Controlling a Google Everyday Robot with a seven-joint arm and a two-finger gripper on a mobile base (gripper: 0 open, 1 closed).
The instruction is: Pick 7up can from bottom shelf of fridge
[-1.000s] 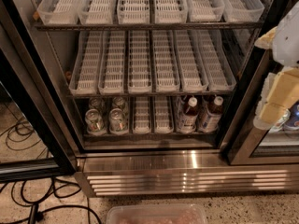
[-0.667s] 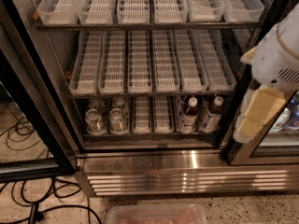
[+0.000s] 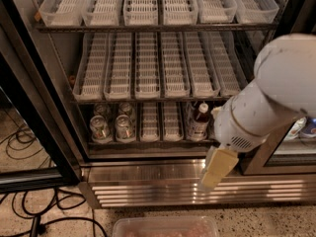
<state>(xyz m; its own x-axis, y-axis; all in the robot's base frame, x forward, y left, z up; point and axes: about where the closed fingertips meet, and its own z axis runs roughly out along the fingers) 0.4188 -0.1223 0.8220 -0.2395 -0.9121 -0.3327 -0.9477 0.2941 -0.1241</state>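
The fridge (image 3: 148,179) stands open in front of me. On the bottom shelf (image 3: 153,143), several small silver-lidded cans stand in the two left lanes. The front two are a can with a greenish-white body, which I take for the 7up can (image 3: 100,128), and another can (image 3: 124,127) beside it. A dark bottle (image 3: 200,120) with a white cap stands further right. My white arm (image 3: 266,98) comes in from the right. My cream-coloured gripper (image 3: 216,168) hangs down-left in front of the base grille, below and right of the cans, touching nothing.
White slotted trays (image 3: 148,68) fill the upper shelves. The black door frame (image 3: 34,132) stands at the left, with cables (image 3: 22,137) on the floor beside it. A clear plastic tub (image 3: 165,227) lies on the floor in front. A neighbouring fridge compartment (image 3: 301,128) is at the right.
My arm has swung in from the right edge, leftward and down. It now covers the right end of the bottom shelf and hides the second bottle.
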